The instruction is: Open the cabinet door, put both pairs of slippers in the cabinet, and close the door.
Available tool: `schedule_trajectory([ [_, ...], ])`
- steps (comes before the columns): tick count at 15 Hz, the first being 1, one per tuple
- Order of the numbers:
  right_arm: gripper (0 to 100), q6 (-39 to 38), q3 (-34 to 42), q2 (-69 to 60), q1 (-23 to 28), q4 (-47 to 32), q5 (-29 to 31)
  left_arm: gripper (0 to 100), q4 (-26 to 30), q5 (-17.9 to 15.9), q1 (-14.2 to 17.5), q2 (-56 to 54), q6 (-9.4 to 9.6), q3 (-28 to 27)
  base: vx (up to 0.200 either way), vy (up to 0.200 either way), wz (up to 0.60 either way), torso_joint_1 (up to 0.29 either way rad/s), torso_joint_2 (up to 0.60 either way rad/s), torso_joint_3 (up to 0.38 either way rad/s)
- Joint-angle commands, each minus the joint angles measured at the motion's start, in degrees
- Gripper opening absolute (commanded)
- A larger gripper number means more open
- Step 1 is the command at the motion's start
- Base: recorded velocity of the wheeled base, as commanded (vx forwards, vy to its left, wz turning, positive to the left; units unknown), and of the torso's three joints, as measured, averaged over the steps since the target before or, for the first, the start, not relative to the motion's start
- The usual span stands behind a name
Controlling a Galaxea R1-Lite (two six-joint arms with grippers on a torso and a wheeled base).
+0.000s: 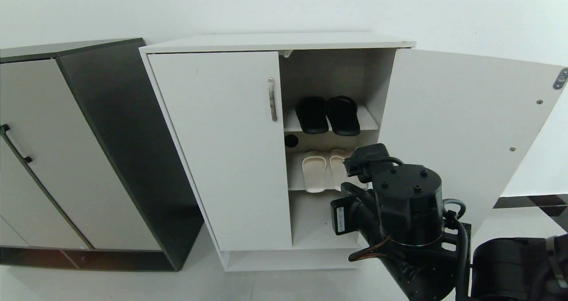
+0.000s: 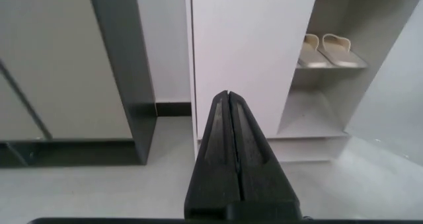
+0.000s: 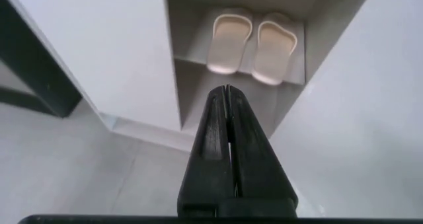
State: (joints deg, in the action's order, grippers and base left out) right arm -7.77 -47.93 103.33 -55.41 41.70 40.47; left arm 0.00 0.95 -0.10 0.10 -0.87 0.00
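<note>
The white cabinet [image 1: 275,41] has its right door [image 1: 457,128] swung wide open and its left door [image 1: 222,145] closed. A black pair of slippers [image 1: 327,114] sits on the upper shelf. On the middle shelf below lies a white pair of slippers [image 1: 321,170], also seen as the white pair [image 3: 251,44] [image 2: 334,50]. My right gripper [image 3: 228,92] is shut and empty, held in front of the open half, below the white pair. In front of the closed left half of the cabinet, low above the floor, my left gripper [image 2: 228,95] is shut and empty too.
A dark grey cabinet [image 1: 88,150] with a black handle [image 1: 15,143] stands close on the left of the white one. The closed left door carries a metal handle [image 1: 272,99]. The open door juts out to the right. Pale floor [image 1: 133,283] lies in front.
</note>
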Motion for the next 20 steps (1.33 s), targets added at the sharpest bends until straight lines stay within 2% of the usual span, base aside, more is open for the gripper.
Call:
schedule_trajectory([
  [1,0,1.00,0.82,0.91,0.04,1.01,-0.04,0,0.00,0.02,0.01,0.08,-0.01,0.00,0.000,0.000,0.00,0.000,0.00,0.000],
  [13,0,5.74,4.52,5.92,0.39,11.21,0.13,0,0.00,0.10,0.01,0.08,0.16,0.00,0.000,0.000,0.00,0.000,0.00,0.000],
  [17,0,5.74,4.52,5.66,0.47,11.29,0.04,0,0.00,0.10,0.01,-0.01,0.16,0.00,0.000,0.000,0.00,0.014,-0.19,-0.289],
  [20,0,5.83,4.60,4.95,0.56,11.29,0.22,0,0.00,0.10,0.01,-0.01,0.16,0.00,0.000,0.000,0.00,0.043,-0.54,-0.365],
])
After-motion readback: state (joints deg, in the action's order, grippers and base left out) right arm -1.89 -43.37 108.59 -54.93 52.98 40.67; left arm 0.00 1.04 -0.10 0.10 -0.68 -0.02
